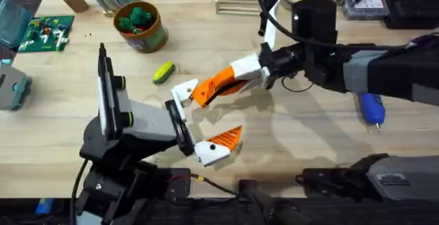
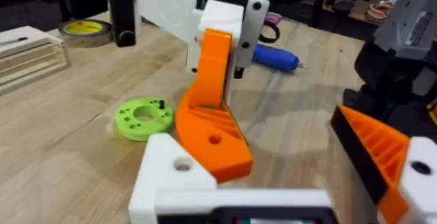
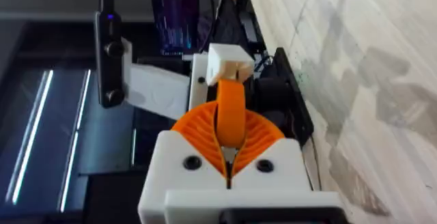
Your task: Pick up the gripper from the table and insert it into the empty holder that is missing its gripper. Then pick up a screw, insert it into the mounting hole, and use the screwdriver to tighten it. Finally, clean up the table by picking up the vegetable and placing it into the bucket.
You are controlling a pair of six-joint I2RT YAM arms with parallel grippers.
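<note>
Right gripper (image 1: 240,76) pinching orange gripper finger (image 1: 214,85), its base against empty white holder (image 1: 184,92) on left gripper (image 1: 199,122), mid-table. Left gripper spread wide. Yellow-green vegetable (image 1: 163,72) lies near bucket (image 1: 141,27), left of centre. Blue screwdriver (image 1: 371,108) right.

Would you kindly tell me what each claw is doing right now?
Left claw: open, one mount bare, holding nothing.
Right claw: shut on the orange gripper, holding it at the left claw's empty holder.
</note>
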